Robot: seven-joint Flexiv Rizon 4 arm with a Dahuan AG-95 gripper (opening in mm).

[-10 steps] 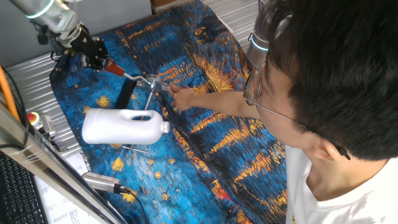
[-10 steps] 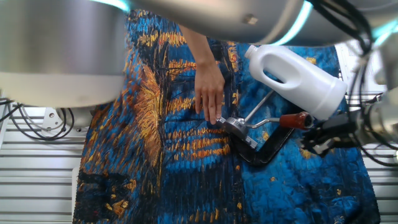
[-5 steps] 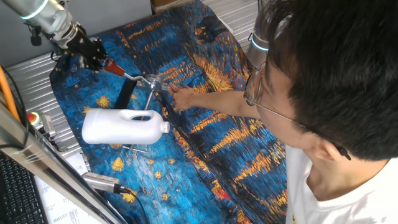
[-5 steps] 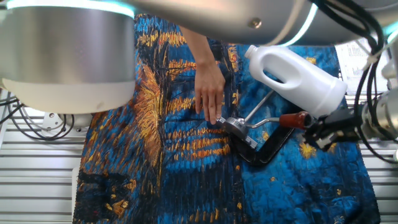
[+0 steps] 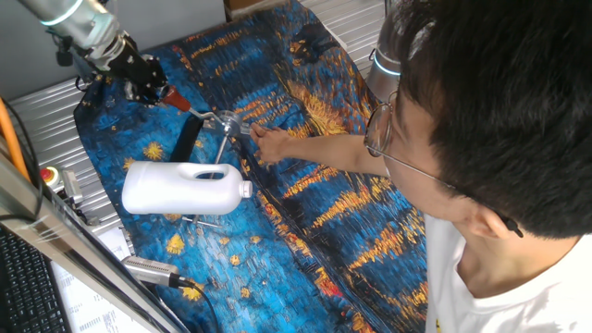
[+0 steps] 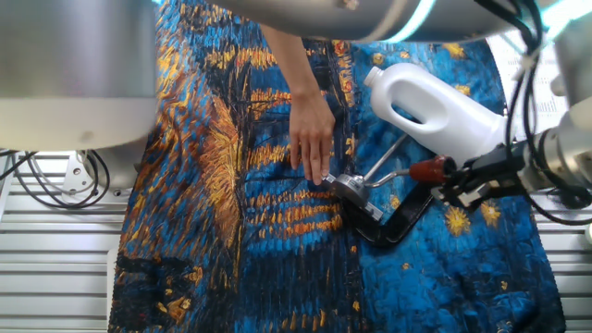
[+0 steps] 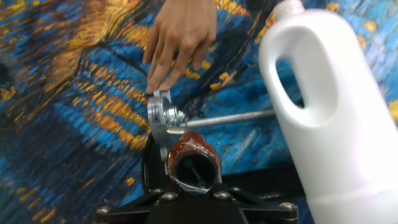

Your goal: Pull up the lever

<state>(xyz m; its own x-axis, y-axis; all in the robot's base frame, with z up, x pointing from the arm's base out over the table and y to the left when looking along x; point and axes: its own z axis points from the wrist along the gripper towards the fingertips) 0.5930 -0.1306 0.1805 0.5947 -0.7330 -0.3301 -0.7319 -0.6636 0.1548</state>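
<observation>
My end effector (image 6: 455, 185) sits right at the red tip of the lever (image 6: 407, 174), at 3 o'clock of the clamp (image 6: 356, 192) in the other fixed view; whether my fingers grip the tip or stand apart I cannot tell. In the hand view the tip (image 7: 193, 160) faces me end-on, just above my end effector, its hollow end visible. Lever runs from the tip to the clamp at the middle of the blue-and-gold cloth (image 6: 240, 185), which covers the bench. A person's hand (image 6: 313, 139) presses on the clamp from 11 o'clock. White jug (image 6: 444, 111) lies on its side at 1 o'clock of the clamp, just beside the lever. A threaded rod (image 7: 230, 118) runs from the clamp toward the jug
</observation>
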